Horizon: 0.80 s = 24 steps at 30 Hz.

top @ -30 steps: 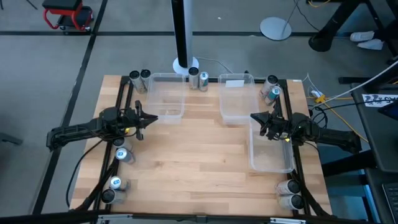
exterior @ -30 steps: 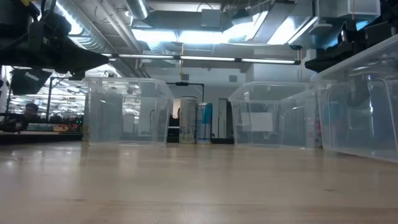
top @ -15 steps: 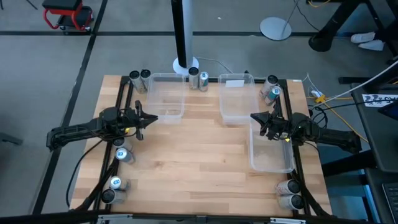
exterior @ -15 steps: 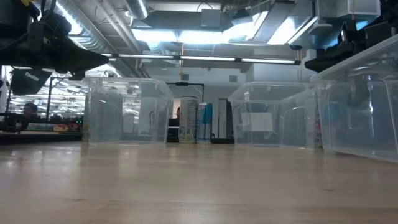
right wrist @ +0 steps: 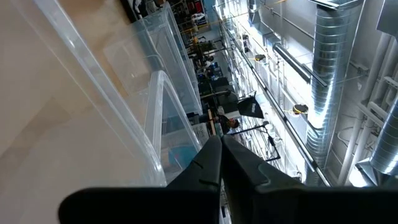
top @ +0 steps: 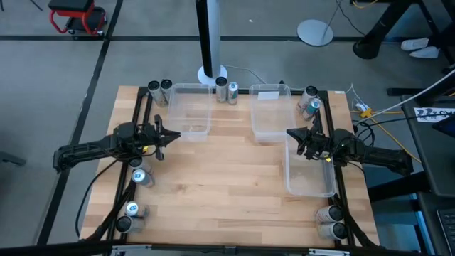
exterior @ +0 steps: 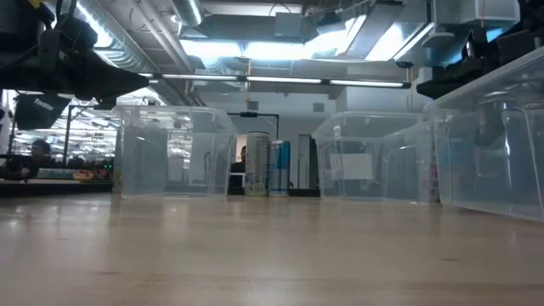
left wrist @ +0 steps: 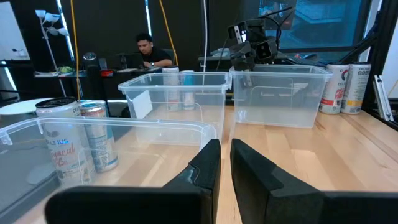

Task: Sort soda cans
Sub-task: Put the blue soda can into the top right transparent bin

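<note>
From above, the wooden table point(top: 227, 178) is seen with three clear bins: one at the far left point(top: 190, 110), one at the far right point(top: 270, 112) and one along the right side point(top: 309, 167). The soda cans are spread in small groups around the table's edges: two at the far left corner point(top: 159, 91), two between the far bins point(top: 227, 90), two at the far right corner point(top: 311, 102), two on the left side point(top: 140, 176), two at the near left corner point(top: 129, 213) and two at the near right corner point(top: 331, 220).

The left gripper point(top: 170, 136) is held just beside the far left bin, its fingers nearly closed on nothing, as the left wrist view shows point(left wrist: 225, 163). The right gripper point(top: 291, 135) is held at the far end of the right-side bin, fingers pressed together and empty in its wrist view point(right wrist: 221, 155).

The low view shows the middle cans' blue and silver sides point(exterior: 267, 168). The left wrist view shows a person point(left wrist: 148, 50) seated beyond the table.
</note>
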Each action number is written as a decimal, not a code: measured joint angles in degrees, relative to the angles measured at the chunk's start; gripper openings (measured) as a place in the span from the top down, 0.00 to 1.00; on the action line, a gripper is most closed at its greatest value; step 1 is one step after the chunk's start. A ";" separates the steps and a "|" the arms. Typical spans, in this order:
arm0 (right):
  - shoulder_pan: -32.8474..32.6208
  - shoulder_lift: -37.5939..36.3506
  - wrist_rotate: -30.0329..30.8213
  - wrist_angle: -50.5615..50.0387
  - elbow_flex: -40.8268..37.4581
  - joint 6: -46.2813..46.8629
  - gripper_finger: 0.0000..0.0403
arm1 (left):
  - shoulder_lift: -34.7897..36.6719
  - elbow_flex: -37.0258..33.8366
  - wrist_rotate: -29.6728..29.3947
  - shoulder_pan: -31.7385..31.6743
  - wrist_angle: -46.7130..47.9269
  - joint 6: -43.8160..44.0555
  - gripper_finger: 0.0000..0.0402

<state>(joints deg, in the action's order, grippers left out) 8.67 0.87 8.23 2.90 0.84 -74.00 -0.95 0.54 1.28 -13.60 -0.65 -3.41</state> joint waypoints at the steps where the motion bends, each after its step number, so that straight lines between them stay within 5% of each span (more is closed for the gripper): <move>1: 0.00 0.01 0.02 0.00 0.00 0.00 0.97 | 0.00 0.00 -0.02 -0.01 0.00 0.00 0.92; 24: 0.00 0.01 0.13 0.01 0.00 0.08 0.97 | 0.00 -0.04 0.04 0.00 -0.47 1.41 0.92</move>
<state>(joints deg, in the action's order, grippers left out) 8.67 0.89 8.36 2.91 0.84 -73.92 -0.95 0.50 1.32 -13.60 -1.12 -2.00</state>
